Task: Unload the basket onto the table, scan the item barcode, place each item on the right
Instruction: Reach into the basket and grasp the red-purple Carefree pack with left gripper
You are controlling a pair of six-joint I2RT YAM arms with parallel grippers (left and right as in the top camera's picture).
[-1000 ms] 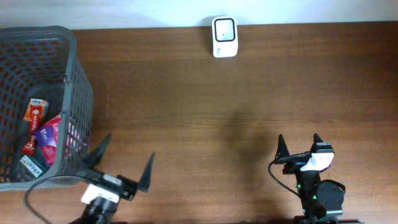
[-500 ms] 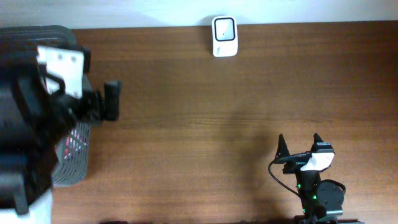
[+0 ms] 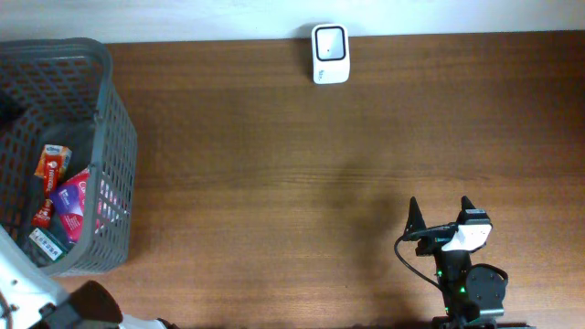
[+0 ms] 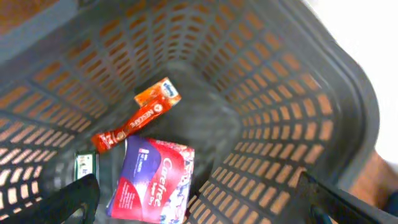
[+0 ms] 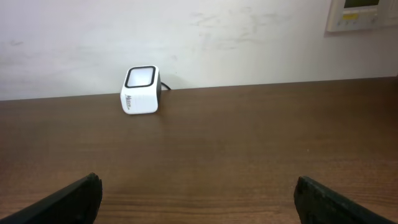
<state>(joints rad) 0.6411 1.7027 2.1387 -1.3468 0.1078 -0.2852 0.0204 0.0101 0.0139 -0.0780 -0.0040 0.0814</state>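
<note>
- Left hand (image 4: 202, 200) hangs over the open top of the grey mesh basket (image 4: 298, 112), looking down into it at a slant. Its two dark fingers are spread wide, one at the lower left and one at the lower right of the wrist view, with nothing pinched between them.
- On the basket floor lie the items. An orange sachet strip (image 4: 140, 115) runs diagonally, and a purple-and-red box (image 4: 155, 180) sits right beside its lower end. A small dark green packet (image 4: 84, 165) lies to the left of the box.
- In the overhead view the basket fills the left edge of the frame, and all the items sit in its lower half.
- Only a white-and-black part of the left arm (image 3: 27, 297) shows in the overhead view, at the lower left corner. The left hand itself cannot be made out there.
- Right hand (image 3: 440, 212) sits at the lower right of the overhead frame, over the brown wooden bench (image 3: 274, 164). Its fingers are spread apart and empty, and they point toward the top of the frame.
- A white scanner (image 3: 329, 53) with a dark-framed window stands at the top centre of the bench, against the pale wall — well apart from both the basket and the right hand.
- In the right wrist view the scanner appears at upper left, with a dark cable just behind it.
- A pale wall panel (image 5: 364, 12) is cut off at the upper right corner of that view.
</note>
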